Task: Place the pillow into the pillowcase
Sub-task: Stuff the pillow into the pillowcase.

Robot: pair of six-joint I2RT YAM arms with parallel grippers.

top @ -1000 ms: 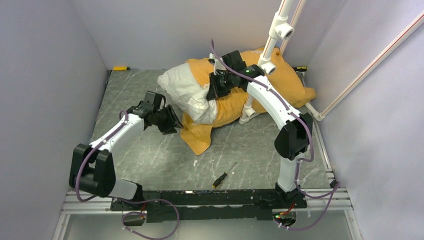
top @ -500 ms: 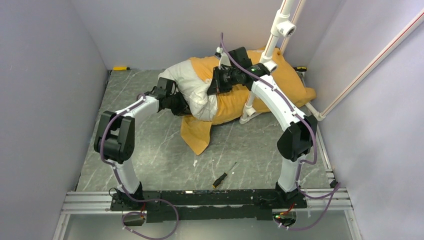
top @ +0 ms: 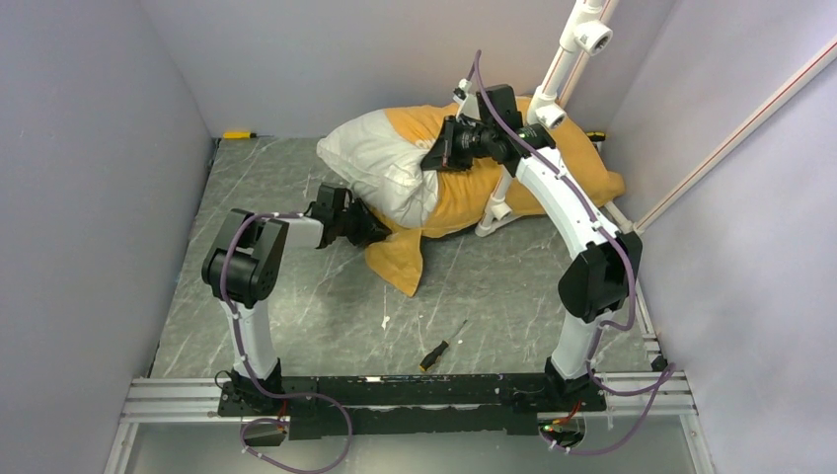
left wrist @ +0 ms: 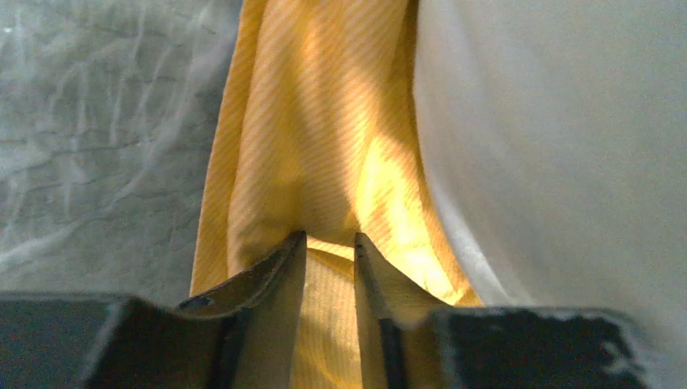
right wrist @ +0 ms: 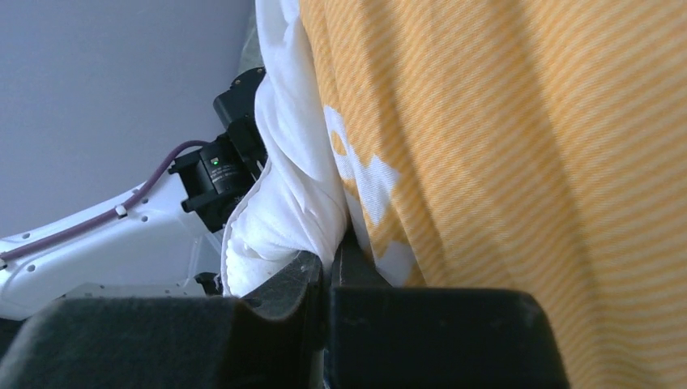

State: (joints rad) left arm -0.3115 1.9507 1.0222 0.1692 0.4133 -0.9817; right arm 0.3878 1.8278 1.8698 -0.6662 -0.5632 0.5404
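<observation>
At the far right of the grey marbled worktop [top: 296, 296], close to the back and right walls, the plump white stuffed pillow [top: 375, 173] lies with its long axis left to right. Its bare end points left out of the orange-yellow striped fabric pillowcase [top: 454, 202], and bare worktop stretches left and nearer. The right tool [top: 434, 158] is clenched at the case's mouth (what it pinches is hidden). The left tool [top: 377, 229] has yellow cloth in its narrow gap; whether it is clamped, I cannot tell.
</observation>
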